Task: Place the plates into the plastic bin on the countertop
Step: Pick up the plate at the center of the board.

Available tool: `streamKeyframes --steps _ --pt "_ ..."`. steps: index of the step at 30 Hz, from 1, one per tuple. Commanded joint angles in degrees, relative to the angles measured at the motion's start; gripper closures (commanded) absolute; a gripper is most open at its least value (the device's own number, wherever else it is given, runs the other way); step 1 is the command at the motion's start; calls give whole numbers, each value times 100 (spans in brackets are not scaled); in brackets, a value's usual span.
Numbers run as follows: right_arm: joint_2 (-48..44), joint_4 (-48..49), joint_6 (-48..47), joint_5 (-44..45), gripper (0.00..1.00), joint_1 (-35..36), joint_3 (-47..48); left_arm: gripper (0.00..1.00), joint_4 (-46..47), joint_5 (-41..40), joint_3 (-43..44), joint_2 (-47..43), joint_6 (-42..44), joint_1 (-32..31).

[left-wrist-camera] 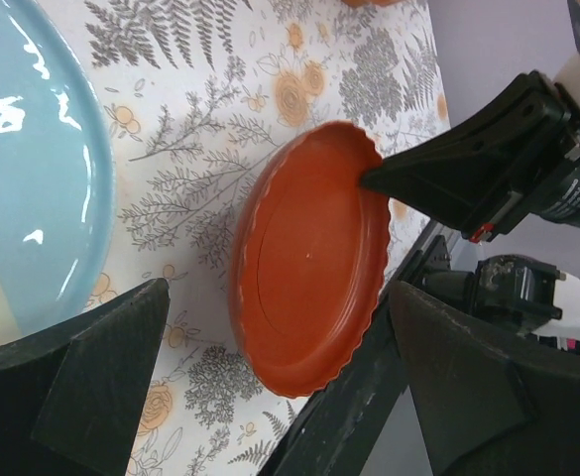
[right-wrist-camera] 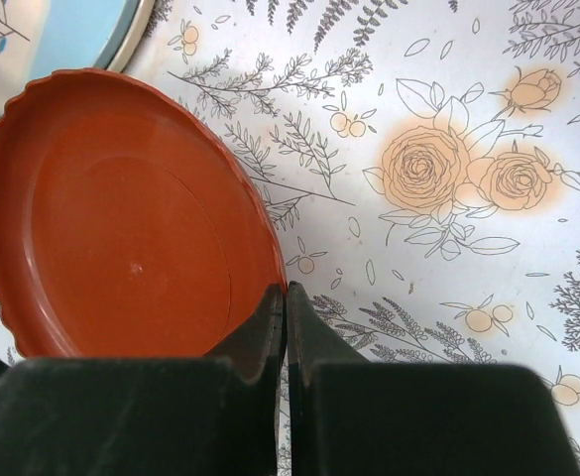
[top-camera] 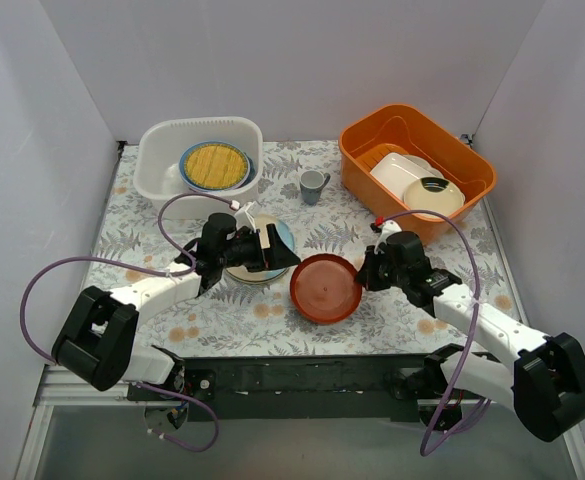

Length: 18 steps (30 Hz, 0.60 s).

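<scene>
Grasp step: R pincer point(right-wrist-camera: 286, 297) pinched red plate point(right-wrist-camera: 121, 218) rim; L pincer point(left-wrist-camera: 278, 297) apart by blue plate point(left-wrist-camera: 22, 169). Next needed handover to L pincer, carry to bin point(top-camera: 157, 165).

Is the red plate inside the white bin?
No, the red plate is held by the right gripper, outside the white bin.

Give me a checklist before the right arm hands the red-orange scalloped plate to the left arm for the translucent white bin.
1. Right end effector shut on rim of the red-orange scalloped round plate: ok.
2. Grip deep enough for lifting: ok.
3. Left end effector open and empty: ok.
4. Room in the translucent white plastic bin above the yellow woven round plate: ok.
5. Route to the bin free: ok.
</scene>
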Motion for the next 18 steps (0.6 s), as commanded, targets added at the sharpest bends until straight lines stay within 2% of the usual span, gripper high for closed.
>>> streamKeyframes --steps 1,18 --pt "-311 -44 -32 38 99 6 263 8 375 491 -120 -110 50 -111" --pt "-698 17 100 3 99 6 175 11 762 579 -331 383 42 -515"
